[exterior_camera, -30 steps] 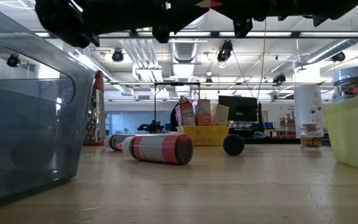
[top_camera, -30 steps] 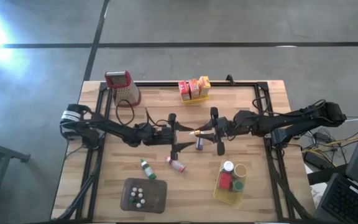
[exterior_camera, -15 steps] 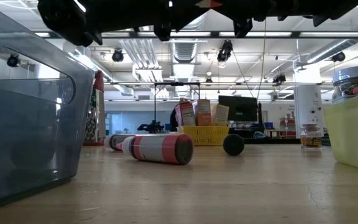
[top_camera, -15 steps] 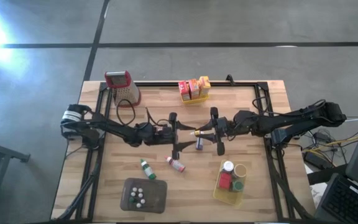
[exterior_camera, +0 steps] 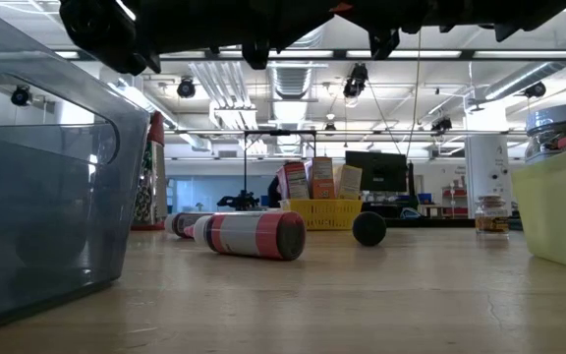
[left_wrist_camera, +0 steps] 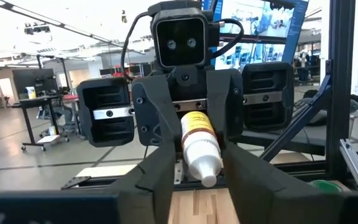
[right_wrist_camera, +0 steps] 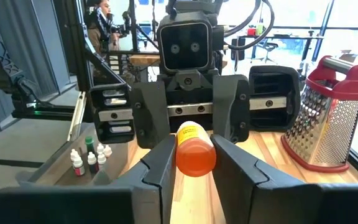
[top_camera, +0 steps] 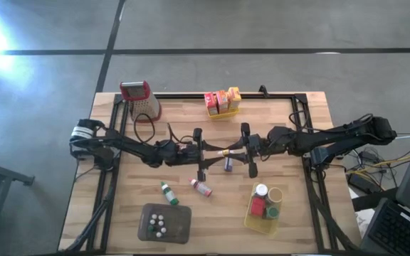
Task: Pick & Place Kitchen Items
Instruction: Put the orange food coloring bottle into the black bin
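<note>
A small white bottle [top_camera: 225, 151] with a yellow label and an orange end hangs in the air over the table's middle, between my two grippers, which face each other. My right gripper [top_camera: 235, 151] is shut on it from the right. My left gripper [top_camera: 213, 151] is open; its fingers [left_wrist_camera: 157, 180] stand on either side of the bottle's white end [left_wrist_camera: 205, 171] with a small gap. Other kitchen items lie on their sides on the table: a green-capped bottle [top_camera: 166, 193], a red-and-white bottle [top_camera: 201, 188] and a small bottle [top_camera: 228, 165]. My right gripper pinches the bottle's orange end [right_wrist_camera: 195, 157] between its two fingers [right_wrist_camera: 160, 171]. The fingers come level from the table's right and lie along the bottle. The bottle is lifted clear of the table and lies level, its white end pointing toward my left gripper.
A grey tray [top_camera: 180, 226] with tiny bottles sits at the near edge. A yellow basket [top_camera: 249, 217] with jars is near right; another yellow basket [top_camera: 223, 114] with boxes is at the far edge. The red-handled grater [top_camera: 141, 99] stands far left.
</note>
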Motion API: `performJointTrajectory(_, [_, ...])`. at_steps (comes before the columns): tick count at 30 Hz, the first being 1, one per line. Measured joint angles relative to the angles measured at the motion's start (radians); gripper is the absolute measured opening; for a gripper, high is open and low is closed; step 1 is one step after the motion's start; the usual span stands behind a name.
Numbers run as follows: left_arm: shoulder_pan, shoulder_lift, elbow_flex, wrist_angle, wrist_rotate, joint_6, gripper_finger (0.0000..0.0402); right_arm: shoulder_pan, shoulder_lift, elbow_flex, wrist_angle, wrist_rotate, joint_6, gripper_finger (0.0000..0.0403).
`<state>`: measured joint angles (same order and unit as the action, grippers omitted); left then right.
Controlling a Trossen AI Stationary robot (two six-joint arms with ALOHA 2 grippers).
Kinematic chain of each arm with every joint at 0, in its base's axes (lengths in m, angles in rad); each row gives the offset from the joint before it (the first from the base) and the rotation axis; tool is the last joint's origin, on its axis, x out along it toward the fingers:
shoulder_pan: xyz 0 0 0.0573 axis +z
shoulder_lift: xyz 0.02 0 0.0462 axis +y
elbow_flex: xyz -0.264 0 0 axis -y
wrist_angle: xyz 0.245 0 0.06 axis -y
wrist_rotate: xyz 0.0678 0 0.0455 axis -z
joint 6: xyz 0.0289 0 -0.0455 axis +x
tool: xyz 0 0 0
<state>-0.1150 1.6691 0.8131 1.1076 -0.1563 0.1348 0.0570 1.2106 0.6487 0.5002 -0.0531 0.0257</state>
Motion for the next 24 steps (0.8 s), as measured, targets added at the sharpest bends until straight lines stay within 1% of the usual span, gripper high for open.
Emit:
performJointTrajectory(3, [0.0,0.0,0.0,0.0,0.002,0.0,0.0114,0.0,0.0,0.0,-0.001,-0.001,0.0,0.0088])
performJointTrajectory(6, [0.0,-0.001,-0.001,0.0,0.006,0.0,0.0103,0.0,0.0,0.0,-0.001,-0.003,0.0,0.0076])
performJointTrajectory(11, [0.0,-0.001,-0.001,-0.001,0.007,0.0,0.0102,0.0,0.0,0.0,-0.003,-0.003,-0.003,0.007])
performJointTrajectory(16, [0.0,-0.001,-0.001,-0.004,0.007,-0.001,0.0101,0.0,0.0,0.0,-0.009,-0.003,0.007,0.0098])
performJointTrajectory(19, [0.0,-0.001,-0.001,-0.004,0.008,-0.002,0.01,0.0,0.0,0.0,-0.009,-0.004,0.011,0.0106])
performJointTrajectory(21, [0.0,-0.001,-0.001,-0.004,0.009,-0.003,0.01,0.0,0.0,0.0,-0.008,-0.004,0.011,0.0104])
performJointTrajectory(24, [0.0,-0.001,-0.001,-0.004,0.009,-0.004,0.0101,0.0,0.0,0.0,-0.009,-0.004,0.01,0.0087])
